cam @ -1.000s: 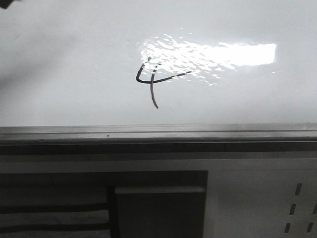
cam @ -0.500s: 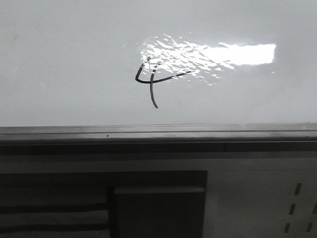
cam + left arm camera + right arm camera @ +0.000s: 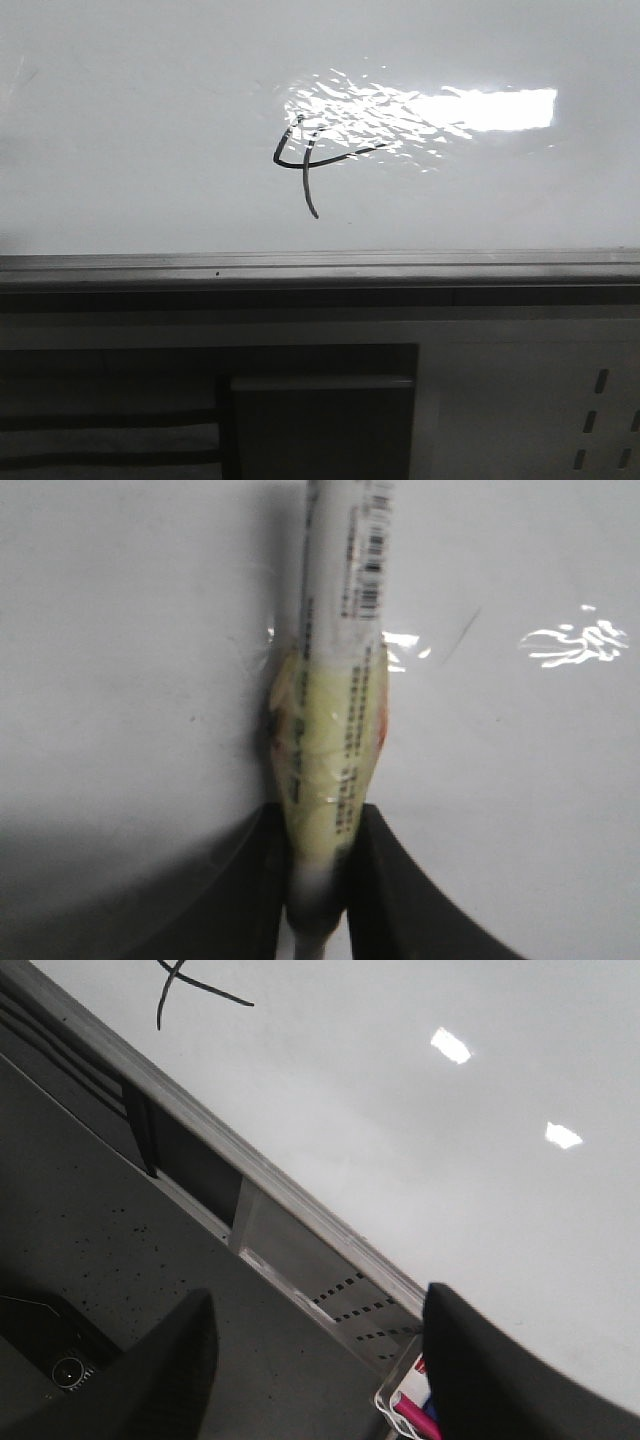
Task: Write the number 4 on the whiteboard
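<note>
My left end effector (image 3: 318,880) pinched a white marker (image 3: 335,680) over the whiteboard (image 3: 130,120). My right end effector (image 3: 320,1360) was spread, holding nothing. The number 4 (image 3: 308,160) sat at the frame's upper centre, beside the glare (image 3: 480,108).

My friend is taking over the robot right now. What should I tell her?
Left gripper: shut on the marker, which hangs over bare whiteboard.
Right gripper: open and empty, off the board's near edge rail.
The number 4 is drawn near the middle of the board, beside the light glare.
Done: the 4 is written.
Left: probably just putting the marker away.
</note>
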Controlling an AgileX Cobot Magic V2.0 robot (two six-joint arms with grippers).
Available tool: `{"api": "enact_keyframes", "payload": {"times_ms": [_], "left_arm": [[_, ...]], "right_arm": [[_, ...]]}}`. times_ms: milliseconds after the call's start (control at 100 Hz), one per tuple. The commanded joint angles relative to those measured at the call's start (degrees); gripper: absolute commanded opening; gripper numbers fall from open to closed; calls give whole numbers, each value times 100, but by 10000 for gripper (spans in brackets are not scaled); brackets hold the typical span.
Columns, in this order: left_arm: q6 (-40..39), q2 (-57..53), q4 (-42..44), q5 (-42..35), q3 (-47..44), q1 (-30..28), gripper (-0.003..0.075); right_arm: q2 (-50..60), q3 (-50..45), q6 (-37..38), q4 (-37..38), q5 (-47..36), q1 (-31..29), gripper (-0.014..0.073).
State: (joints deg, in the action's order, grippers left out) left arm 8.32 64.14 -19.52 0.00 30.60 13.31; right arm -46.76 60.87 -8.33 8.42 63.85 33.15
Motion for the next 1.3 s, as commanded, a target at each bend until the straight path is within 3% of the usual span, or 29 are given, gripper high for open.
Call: {"api": "enact_keyframes", "payload": {"times_ms": [0,80,290,370,710,870,990,1080,1180,1290], "left_arm": [[-60,-46,-70,-415,188,-12,-13],[-60,-46,-70,-348,188,-12,29],[-60,-46,-148,-269,188,-12,239],[-60,-46,-152,-269,188,-12,277],[-49,-376,216,-212,188,-12,278],[-49,-1178,971,774,462,-12,277],[-49,-1902,1852,2126,756,-12,277],[-49,-2446,1952,2917,830,-12,277],[-49,-2997,1952,3290,736,-12,272],[-246,-3558,1952,3068,415,-12,239]], "right_arm": [[23,125,26,44,-327,-1,394],[23,125,26,32,-327,-1,394],[23,125,26,-16,-327,-1,394],[23,125,26,-16,-337,-1,394],[23,125,43,207,-288,-1,394],[23,95,674,207,-501,-11,394],[96,-179,1121,197,-1025,-11,394],[222,-581,1313,197,-1612,-11,394],[406,-1077,1421,185,-2310,-11,394],[641,-1605,1582,185,-3010,-11,393]]}}
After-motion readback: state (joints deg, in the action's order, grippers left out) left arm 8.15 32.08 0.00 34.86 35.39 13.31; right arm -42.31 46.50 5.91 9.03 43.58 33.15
